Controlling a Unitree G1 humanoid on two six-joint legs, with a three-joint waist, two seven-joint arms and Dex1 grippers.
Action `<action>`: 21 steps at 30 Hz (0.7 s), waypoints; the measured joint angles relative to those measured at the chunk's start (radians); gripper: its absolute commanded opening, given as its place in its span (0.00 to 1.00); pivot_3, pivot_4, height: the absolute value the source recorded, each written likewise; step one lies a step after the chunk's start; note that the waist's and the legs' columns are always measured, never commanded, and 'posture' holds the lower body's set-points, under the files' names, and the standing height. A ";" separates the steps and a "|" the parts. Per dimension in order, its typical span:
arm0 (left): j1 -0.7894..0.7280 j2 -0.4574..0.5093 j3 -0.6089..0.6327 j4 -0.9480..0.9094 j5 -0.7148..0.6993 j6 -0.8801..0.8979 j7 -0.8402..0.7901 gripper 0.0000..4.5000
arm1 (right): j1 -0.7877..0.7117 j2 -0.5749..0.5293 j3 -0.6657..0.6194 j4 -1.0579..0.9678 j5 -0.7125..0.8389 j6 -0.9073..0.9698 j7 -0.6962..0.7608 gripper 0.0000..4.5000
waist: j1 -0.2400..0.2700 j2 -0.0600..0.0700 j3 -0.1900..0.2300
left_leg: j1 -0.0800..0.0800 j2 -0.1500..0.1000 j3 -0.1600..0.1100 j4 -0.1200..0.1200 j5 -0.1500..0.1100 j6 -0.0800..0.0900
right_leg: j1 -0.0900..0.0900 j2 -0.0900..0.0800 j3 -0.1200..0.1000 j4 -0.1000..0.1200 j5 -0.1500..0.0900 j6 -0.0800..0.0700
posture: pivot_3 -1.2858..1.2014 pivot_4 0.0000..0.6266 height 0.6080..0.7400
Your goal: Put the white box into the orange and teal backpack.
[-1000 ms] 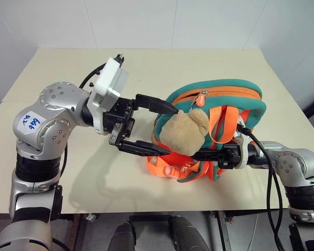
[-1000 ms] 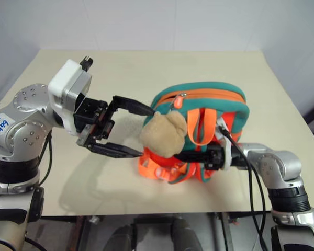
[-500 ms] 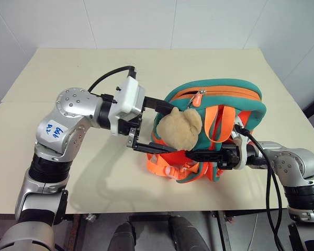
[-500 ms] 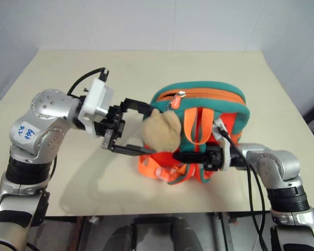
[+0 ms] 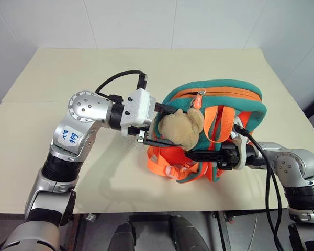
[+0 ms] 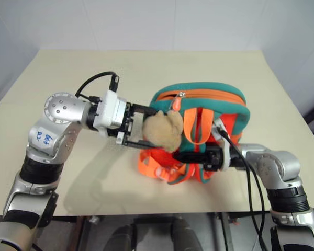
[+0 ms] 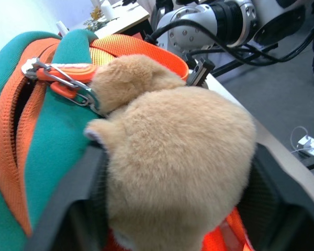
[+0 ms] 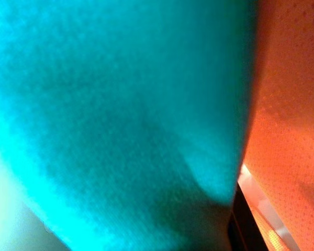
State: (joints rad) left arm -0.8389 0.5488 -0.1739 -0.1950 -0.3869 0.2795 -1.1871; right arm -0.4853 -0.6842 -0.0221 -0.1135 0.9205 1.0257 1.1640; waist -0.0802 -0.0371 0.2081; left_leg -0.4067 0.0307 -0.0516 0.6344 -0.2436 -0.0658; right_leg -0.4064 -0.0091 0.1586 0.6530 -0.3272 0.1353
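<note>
The orange and teal backpack [image 5: 220, 123] sits right of the frame's centre on the tabletop [image 5: 146, 68], its zipper along the top. My left claw [image 5: 170, 125] has a finger on either side of the beige plush toy [image 5: 180, 128] hanging at the pack's front. My right claw [image 5: 199, 156] is pinched shut on the pack's lower edge, among the orange straps [image 5: 165, 164].
</note>
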 measured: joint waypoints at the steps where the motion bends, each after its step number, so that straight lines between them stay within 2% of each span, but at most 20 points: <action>1: 0.000 0.000 0.000 0.000 0.000 -0.001 0.000 0.52 | 0.000 0.000 0.000 0.000 0.000 0.000 0.000 0.02 | 0.000 0.000 0.000 | 0.000 0.000 0.000 0.000 0.000 0.000 | 0.000 0.000 0.000 0.000 0.000 0.000 | 0.52 0.24 1.00; 8: 0.026 0.002 0.008 -0.002 -0.037 0.013 -0.012 0.49 | 0.000 0.007 0.001 0.000 -0.001 0.000 -0.001 0.02 | -0.001 0.000 0.000 | 0.000 0.000 0.000 0.000 0.000 0.000 | 0.000 0.000 0.000 0.000 0.000 0.000 | 0.52 0.24 1.00; 14: 0.030 0.050 0.051 0.000 -0.098 0.051 -0.048 0.49 | -0.001 0.012 0.003 0.000 -0.001 -0.001 -0.001 0.02 | -0.003 0.000 0.000 | 0.000 0.000 0.000 0.000 0.000 0.000 | 0.000 0.000 0.000 0.000 0.000 0.000 | 0.52 0.24 1.00; 16: 0.012 0.084 0.084 0.015 -0.143 0.110 -0.055 0.49 | -0.001 0.015 0.003 0.000 -0.001 -0.002 -0.001 0.02 | -0.004 0.000 0.000 | 0.000 0.000 0.000 0.000 0.000 0.000 | 0.000 0.000 0.000 0.000 0.000 0.000 | 0.52 0.24 1.00; 21: -0.108 0.248 0.198 0.097 -0.236 0.268 -0.101 0.49 | -0.001 0.018 0.003 -0.001 0.000 -0.003 -0.001 0.02 | -0.008 0.000 0.000 | 0.000 0.000 0.000 -0.002 0.000 0.000 | -0.001 0.001 0.000 0.000 -0.001 0.000 | 0.52 0.24 1.00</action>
State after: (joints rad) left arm -0.9465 0.7965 0.0245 -0.0978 -0.6233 0.5473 -1.2877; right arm -0.4863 -0.6665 -0.0195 -0.1143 0.9203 1.0228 1.1626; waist -0.0878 -0.0372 0.2085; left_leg -0.4063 0.0311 -0.0516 0.6323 -0.2436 -0.0657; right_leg -0.4075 -0.0084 0.1584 0.6532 -0.3277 0.1349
